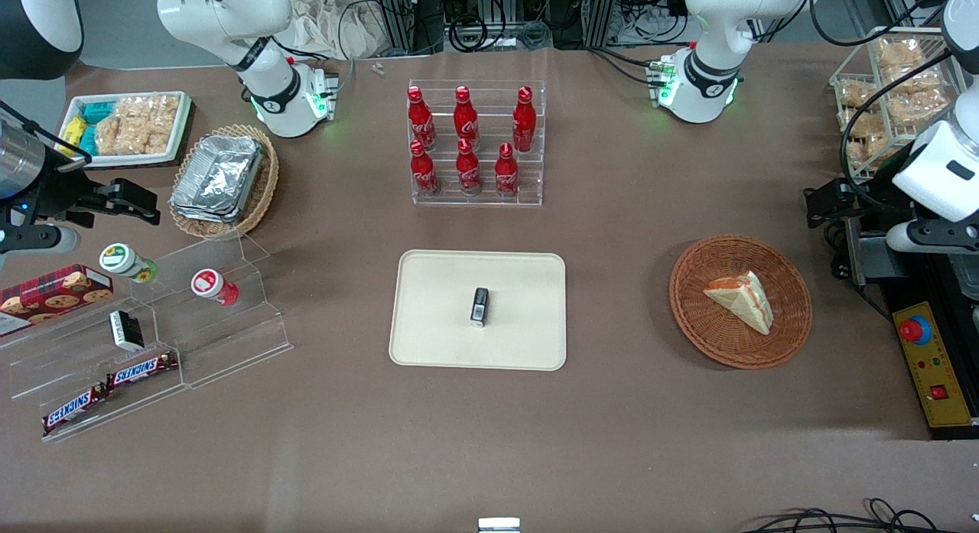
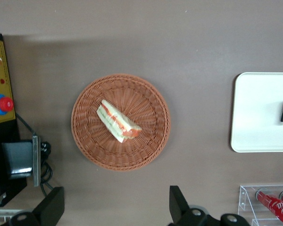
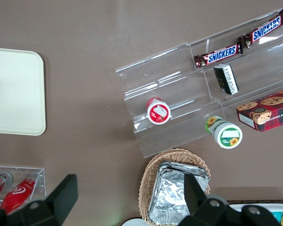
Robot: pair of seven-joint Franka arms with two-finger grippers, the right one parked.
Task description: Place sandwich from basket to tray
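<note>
**Jaws spread above a soft wedge: grasp planning for the sandwich**

Jaws of the left gripper (image 2: 115,209) stand wide apart with nothing between them, held high over the worktop (image 1: 612,411) at the working arm's end; in the front view the gripper itself is hard to make out at the picture's edge. Directly below it lies the basket (image 2: 85,136), and in the basket rests the sandwich (image 2: 118,121), lying on one flat face near the middle, with its cut edge of orange-red and white filling showing. The sandwich looks light and soft, so it will probably compress and shed its layers under a hard pinch. The likeliest safe hold is across the two bread faces or across the long sides near the thick end, closing gently, since the tapered tip would crumble. The open weave beneath it gives little room for fingers to slide under. Farther toward the parked arm sits the tray (image 1: 428,326), well apart from the basket, with a small black box (image 1: 479,306) near its centre; bare tray surface remains around it. Farthest from the front camera stands a rack of red bottles (image 1: 466,135).
</note>
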